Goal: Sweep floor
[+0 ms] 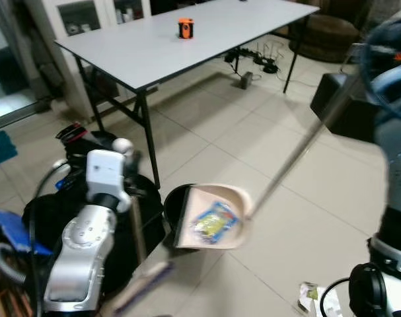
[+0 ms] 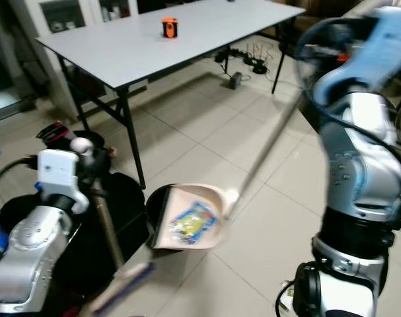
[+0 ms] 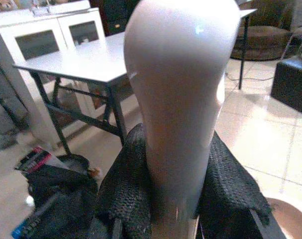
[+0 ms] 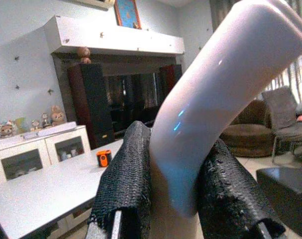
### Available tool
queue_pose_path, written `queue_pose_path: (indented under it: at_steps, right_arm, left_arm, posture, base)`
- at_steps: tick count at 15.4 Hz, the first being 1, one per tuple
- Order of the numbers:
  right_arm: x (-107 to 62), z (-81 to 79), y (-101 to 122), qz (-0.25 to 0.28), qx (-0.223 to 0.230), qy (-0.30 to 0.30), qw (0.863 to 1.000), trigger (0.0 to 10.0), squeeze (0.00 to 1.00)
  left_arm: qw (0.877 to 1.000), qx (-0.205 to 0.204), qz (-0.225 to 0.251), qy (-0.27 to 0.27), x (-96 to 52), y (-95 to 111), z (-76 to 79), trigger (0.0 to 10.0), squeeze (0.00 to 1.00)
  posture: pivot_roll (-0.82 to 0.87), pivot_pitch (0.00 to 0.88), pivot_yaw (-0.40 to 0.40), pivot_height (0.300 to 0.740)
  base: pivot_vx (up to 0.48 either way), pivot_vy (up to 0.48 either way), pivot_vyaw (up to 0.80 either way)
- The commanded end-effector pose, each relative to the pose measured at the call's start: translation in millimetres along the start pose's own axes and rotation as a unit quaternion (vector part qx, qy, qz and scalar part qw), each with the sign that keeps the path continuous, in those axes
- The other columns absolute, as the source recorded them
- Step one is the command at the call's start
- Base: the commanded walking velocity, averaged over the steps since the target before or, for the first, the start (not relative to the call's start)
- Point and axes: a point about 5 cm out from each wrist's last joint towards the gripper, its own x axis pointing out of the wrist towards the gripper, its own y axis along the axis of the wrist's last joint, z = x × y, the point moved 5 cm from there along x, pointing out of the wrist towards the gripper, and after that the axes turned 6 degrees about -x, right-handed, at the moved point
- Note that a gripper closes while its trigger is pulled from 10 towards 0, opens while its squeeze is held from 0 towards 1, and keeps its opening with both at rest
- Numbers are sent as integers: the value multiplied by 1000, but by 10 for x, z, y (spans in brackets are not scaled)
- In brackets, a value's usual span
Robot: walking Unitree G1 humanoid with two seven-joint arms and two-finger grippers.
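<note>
Holding the dustpan handle clamped in my right gripper and the broom in my left gripper, pan lifted beside the black bin; any tilt risks spilling its wrapper short of that bin.

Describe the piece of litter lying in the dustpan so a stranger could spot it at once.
Start at the long grey table and drop to the tiled floor in front of it, where a beige dustpan on a long handle sits over a black bin. Inside the pan lies a crumpled wrapper, blue and yellow against the plain beige.
</note>
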Motion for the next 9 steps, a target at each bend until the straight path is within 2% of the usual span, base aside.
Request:
queue_pose_path:
  at_steps: [1, 2, 9]
  right_arm:
    - [-1, 95, 164, 30, -6, -16, 999, 10000, 0]
    - [1, 98, 166, 30, -6, -17, 999, 10000, 0]
    - [13, 89, 126, 33, 5, -19, 999, 10000, 0]
  left_arm:
    - [1000, 2, 19, -10, 23, 103, 68, 10000, 0]
    - [1000, 2, 20, -10, 23, 105, 68, 10000, 0]
    - [1000, -1, 14, -6, -1, 82, 47, 10000, 0]
  posture:
    - [56, 0, 23, 740]
    - [57, 0, 23, 740]
    - [62, 0, 20, 740]
  base:
    - [412, 0, 538]
    - [412, 0, 587]
    - [394, 0, 0]
